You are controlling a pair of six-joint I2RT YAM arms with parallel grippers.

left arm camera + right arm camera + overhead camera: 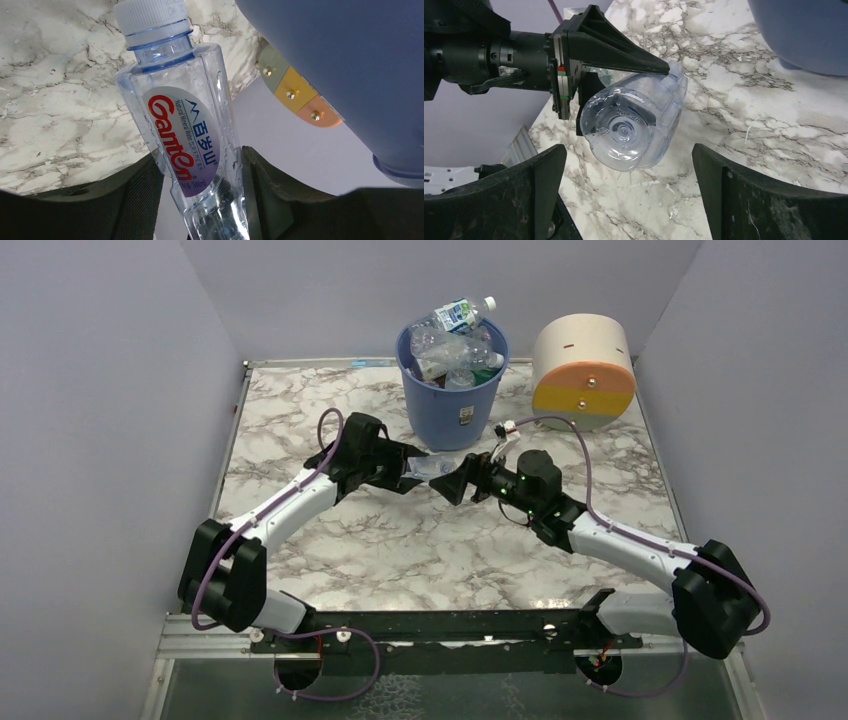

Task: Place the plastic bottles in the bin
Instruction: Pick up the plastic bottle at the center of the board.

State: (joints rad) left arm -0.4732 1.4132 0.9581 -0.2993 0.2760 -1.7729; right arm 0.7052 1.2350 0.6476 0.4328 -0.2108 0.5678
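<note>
One bottle (186, 142) clamped in left gripper (418, 471); right gripper (451, 483) spread wide, empty. One bin (440, 412), heaped bottles (455, 348) uncountable.

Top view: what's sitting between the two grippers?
A clear plastic bottle, clamped in the left gripper, its base facing the open right gripper. The right wrist view shows it best.

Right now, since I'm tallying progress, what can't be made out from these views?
Top view: Ganten bottle mostly hidden between left gripper and right gripper.
Top view: bottles piled in blue bin; its wall hides the lower ones, so no count.
Left wrist: bottle's base cut off by bottom edge.
Right wrist: cap and label hidden behind the bottle's own base.
</note>
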